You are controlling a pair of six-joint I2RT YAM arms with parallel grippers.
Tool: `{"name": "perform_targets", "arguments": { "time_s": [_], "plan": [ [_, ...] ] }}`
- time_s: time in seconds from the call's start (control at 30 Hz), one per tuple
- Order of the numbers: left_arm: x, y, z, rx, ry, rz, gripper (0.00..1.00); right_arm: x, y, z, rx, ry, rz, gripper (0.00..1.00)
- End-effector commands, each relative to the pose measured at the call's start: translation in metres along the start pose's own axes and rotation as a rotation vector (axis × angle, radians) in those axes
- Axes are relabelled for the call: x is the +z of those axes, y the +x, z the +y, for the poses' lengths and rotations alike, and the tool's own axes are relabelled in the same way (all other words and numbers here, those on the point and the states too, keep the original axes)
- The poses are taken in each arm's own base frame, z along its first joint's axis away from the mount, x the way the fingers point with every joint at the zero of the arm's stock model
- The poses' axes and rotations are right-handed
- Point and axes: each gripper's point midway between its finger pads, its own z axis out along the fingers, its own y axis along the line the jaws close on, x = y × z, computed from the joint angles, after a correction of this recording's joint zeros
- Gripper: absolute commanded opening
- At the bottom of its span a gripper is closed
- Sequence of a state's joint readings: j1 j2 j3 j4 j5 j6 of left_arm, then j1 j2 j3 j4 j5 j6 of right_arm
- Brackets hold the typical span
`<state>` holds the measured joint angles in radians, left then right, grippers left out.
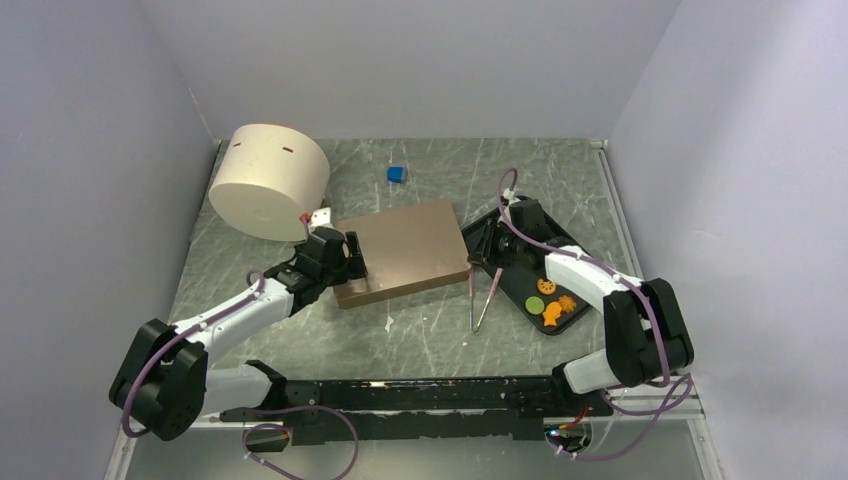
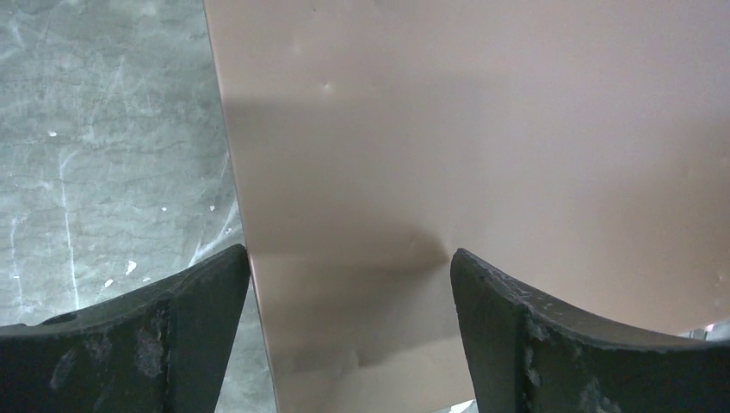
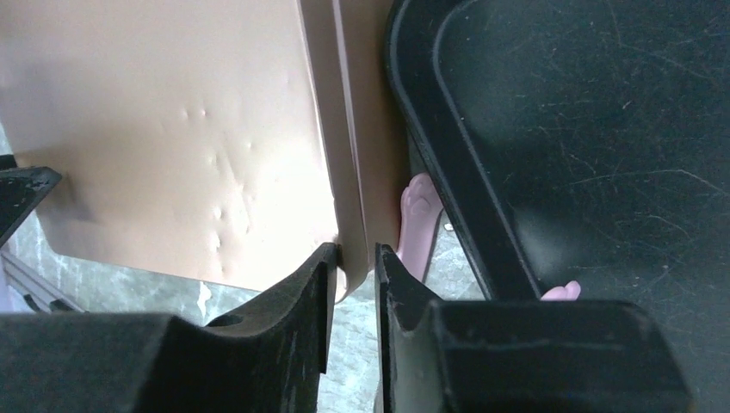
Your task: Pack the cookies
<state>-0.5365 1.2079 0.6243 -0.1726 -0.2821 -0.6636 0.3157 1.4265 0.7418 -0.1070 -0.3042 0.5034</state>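
A cream round tub (image 1: 270, 180) is sitting at the far left, with a small blue cube (image 1: 397, 174) lying to its right. The left gripper (image 2: 349, 292) is hanging over the left edge of the brown box (image 1: 405, 250), its jaws spread wide and gripping nothing; one finger is over the table (image 2: 103, 129), the other over the lid. The right gripper (image 3: 353, 267) is opening at the box's right corner, with its jaws still narrow at the thin lid edge. Pink tongs (image 1: 471, 300) are lying just near of that corner, beside the black tray (image 1: 510, 285). The cookies (image 1: 547, 287) are resting on the tray's near-right end, well apart from both grippers. They are probably light, stiff and brittle. Because they are lying flat on a smooth tray, they are likely to slide rather than lift. Each one seems best taken across its rim, gently, perhaps with the tongs.
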Motion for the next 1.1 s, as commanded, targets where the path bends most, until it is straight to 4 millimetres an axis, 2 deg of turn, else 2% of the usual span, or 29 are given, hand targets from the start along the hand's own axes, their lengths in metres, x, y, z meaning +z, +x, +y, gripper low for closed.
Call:
{"name": "perform_targets", "arguments": {
  "time_s": [0.0,0.1,0.2,0.43,0.7,0.77,0.87,1.07],
  "plan": [
    [-0.003,-0.028,-0.009,-0.035,-0.003,-0.089,0.92,-0.001,-0.01,-0.02,-0.043,0.133,0.02,0.28],
    [-0.003,-0.031,-0.004,-0.06,-0.032,-0.111,0.92,0.002,-0.043,0.002,-0.059,0.07,-0.042,0.32],
    [-0.001,-0.034,-0.003,-0.091,-0.039,-0.133,0.91,0.008,-0.065,0.017,-0.068,0.022,-0.088,0.34],
    [0.011,-0.046,0.001,-0.152,-0.072,-0.171,0.9,0.037,-0.1,0.041,-0.059,-0.086,-0.135,0.36],
    [0.031,-0.048,0.01,-0.195,-0.121,-0.174,0.88,0.09,-0.128,0.045,-0.026,-0.131,-0.14,0.34],
    [0.035,-0.048,0.012,-0.194,-0.129,-0.174,0.87,0.105,-0.13,0.044,-0.013,-0.138,-0.125,0.33],
    [0.041,-0.043,0.016,-0.192,-0.147,-0.151,0.84,0.131,-0.117,0.029,0.005,-0.095,-0.058,0.31],
    [0.049,-0.025,0.02,-0.185,-0.154,-0.096,0.81,0.157,-0.062,-0.007,0.021,0.024,0.104,0.3]
  ]
}}
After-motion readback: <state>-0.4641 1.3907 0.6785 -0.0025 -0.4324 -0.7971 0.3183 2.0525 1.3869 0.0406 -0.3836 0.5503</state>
